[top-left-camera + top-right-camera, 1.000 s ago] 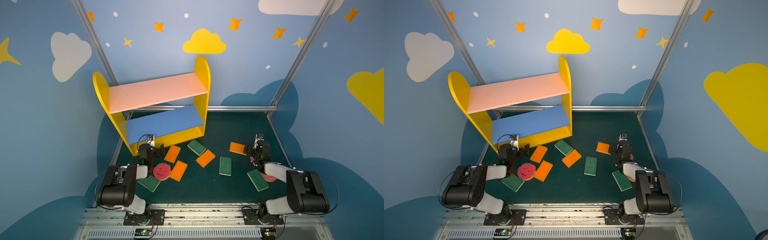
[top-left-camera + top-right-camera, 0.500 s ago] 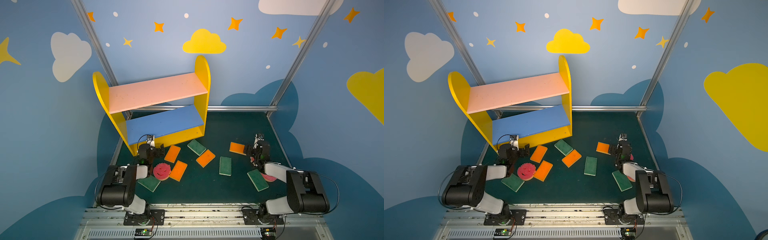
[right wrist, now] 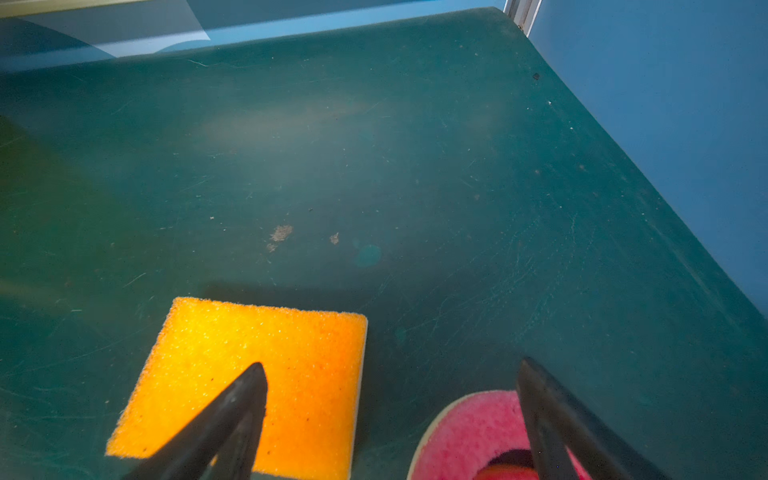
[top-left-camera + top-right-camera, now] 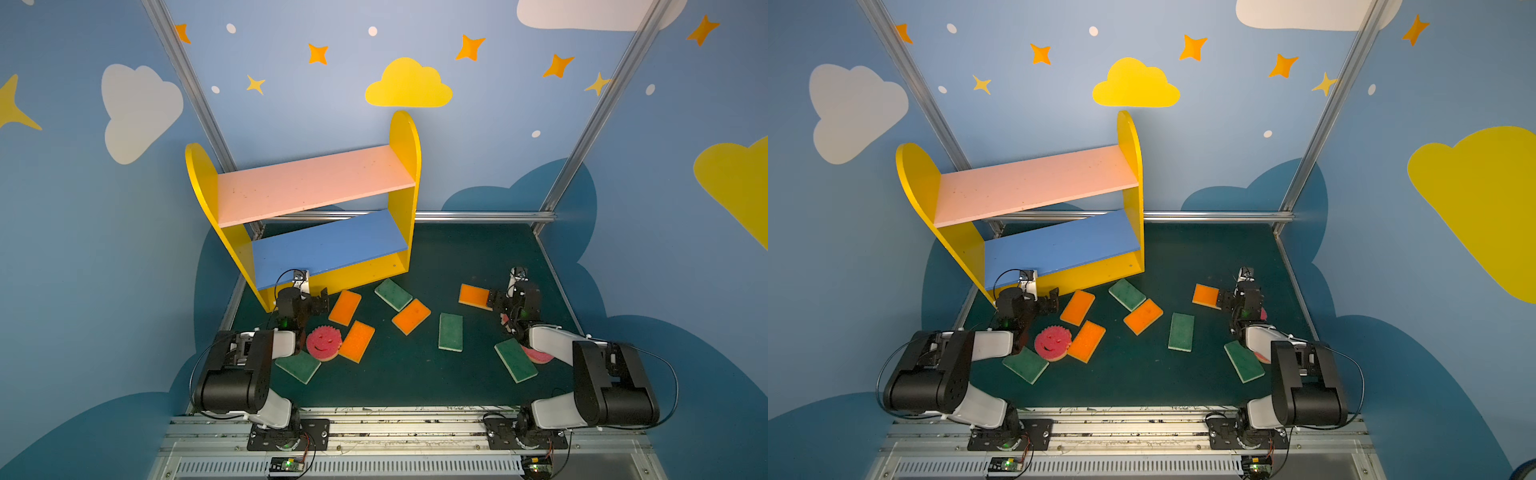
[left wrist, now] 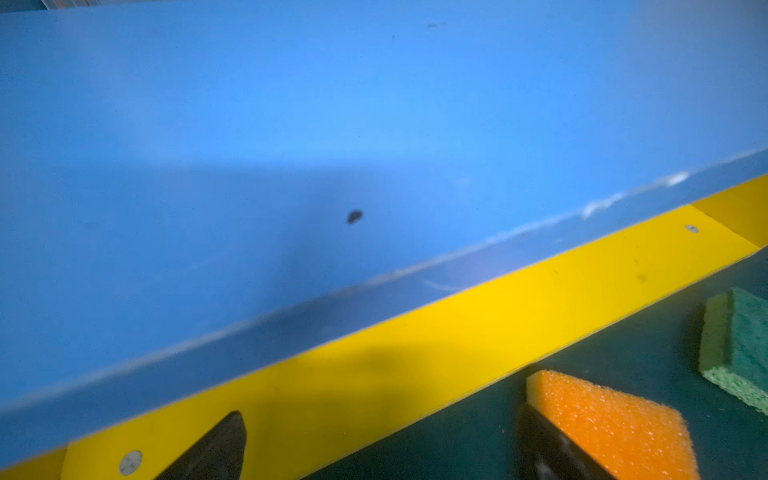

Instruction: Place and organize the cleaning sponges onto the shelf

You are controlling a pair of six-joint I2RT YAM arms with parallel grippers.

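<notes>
Clock directions are read in the top views, with 12 o'clock pointing away from the robot's base.

Nearest the base, a green sponge lies flat at 6 o'clock of the left gripper. Touching its far corner is the smiley sponge, which is round, pink and scalloped, with a yellow underside.

The left gripper sits low with its jaws spread wide and nothing between them. In the left wrist view one fingertip shows against the yellow base. The other shows against a corner of the left orange sponge, and I cannot tell whether it touches. That sponge, a coarse-pored rectangle, lies just beside the gripper at 3 o'clock.

The right gripper is also wide open and empty. The right orange sponge lies flat at its 9 o'clock. In the right wrist view one finger crosses over that sponge and the other crosses over a pink sponge. The pink sponge lies close under the gripper and is mostly hidden in both top views.

Farthest off, at 12 o'clock of the left gripper, the shelf stands askew on the table, with its pink board above its blue board.
</notes>
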